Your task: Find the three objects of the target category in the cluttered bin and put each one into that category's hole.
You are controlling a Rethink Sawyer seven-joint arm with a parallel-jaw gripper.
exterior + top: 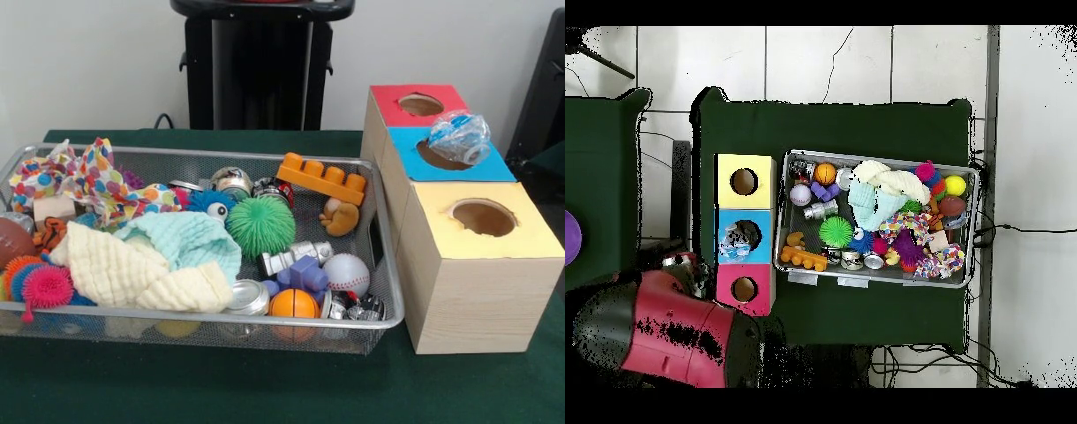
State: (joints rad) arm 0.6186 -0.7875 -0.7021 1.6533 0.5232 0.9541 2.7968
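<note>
Hand: out of the front view, state cannot be told; arm (660,335) drawn back. Clear crumpled item (460,137) over the blue box's hole (441,156), not dropped. Wire bin (381,265) beyond, cluttered. Step, judged: next search; needs reach into bin.

No readable text, label, brand or number anywhere. Cans (249,297) in the wire bin (391,291) too small and blurred to make out any print. Coloured box tops (459,157) plain, without marks. Crumpled clear bottle (459,137) showing no legible label. Claw not visible in the front view for reference.
</note>
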